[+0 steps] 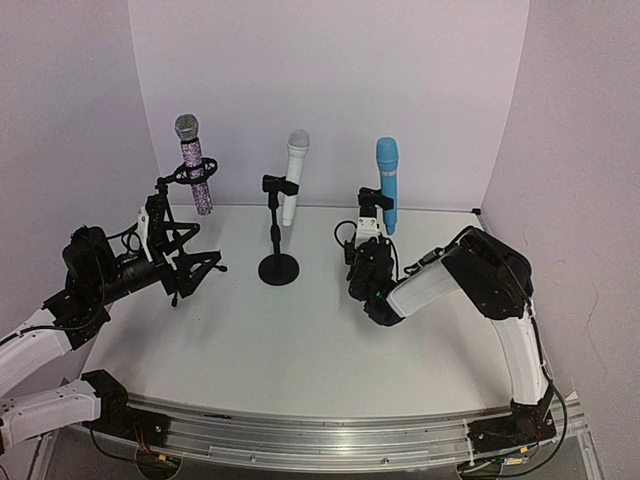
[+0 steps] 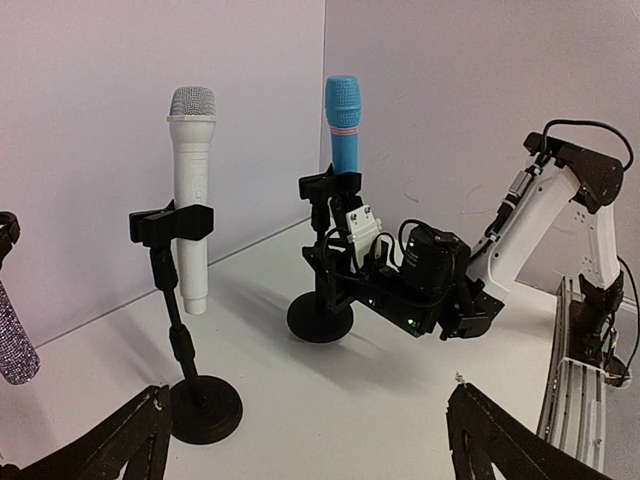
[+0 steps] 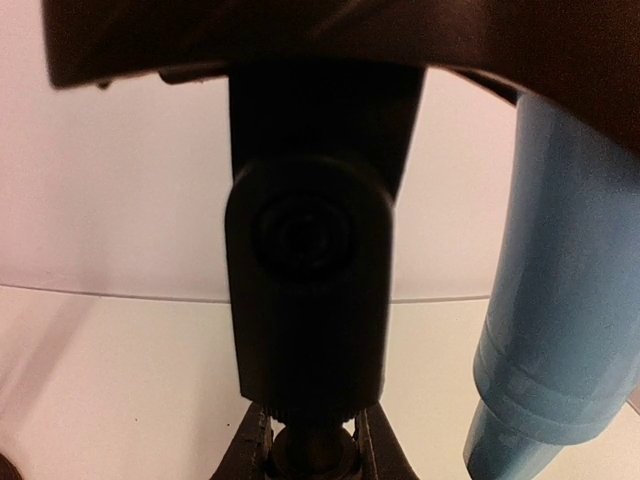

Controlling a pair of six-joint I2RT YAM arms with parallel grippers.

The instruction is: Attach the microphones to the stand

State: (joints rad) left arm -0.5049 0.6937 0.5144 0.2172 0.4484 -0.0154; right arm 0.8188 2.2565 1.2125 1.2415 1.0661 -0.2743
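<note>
Across the worktop (image 1: 320, 350) the task is looking all but finished. At upper left the purple microphone (image 1: 196, 170) is leaning in the tripod stand (image 1: 180, 255), the white microphone (image 1: 294, 175) is sitting upright in the middle stand (image 1: 278, 250), and the blue microphone (image 1: 387, 180) is standing clipped in the right-hand stand (image 2: 320, 315). The right pincer (image 3: 312, 450) is pinching that stand's post below the clip. The left pincer (image 2: 307, 400) is hanging spread and empty. How firmly each clip is gripping is hard to judge.

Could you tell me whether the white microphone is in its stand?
In: the white microphone stands upright, held by the stand's black clip.
</note>
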